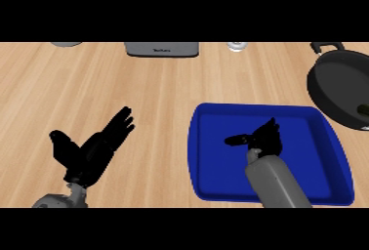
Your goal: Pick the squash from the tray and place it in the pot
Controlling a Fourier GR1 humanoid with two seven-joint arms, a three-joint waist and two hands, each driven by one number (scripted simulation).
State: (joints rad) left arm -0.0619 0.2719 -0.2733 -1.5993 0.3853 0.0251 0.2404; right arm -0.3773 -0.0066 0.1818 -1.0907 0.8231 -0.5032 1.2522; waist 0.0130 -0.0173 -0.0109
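The blue tray [216, 161] lies at the lower right of the wooden counter. My right hand [263, 139] hovers over the tray's middle, open, fingers pointing away and thumb out to the left, with nothing in it. The dark round pot [338, 88] stands at the right edge, just beyond the tray's far right corner. A small yellow-green piece, apparently the squash [364, 109], shows inside the pot at the view's right border, mostly cut off. My left hand [93, 149] rests open on the left, fingers up.
A grey appliance [162, 49] sits at the back centre, with a grey object [66, 44] at the back left and a small clear item [237, 46] to the appliance's right. The pot's handle [324, 47] points to the back.
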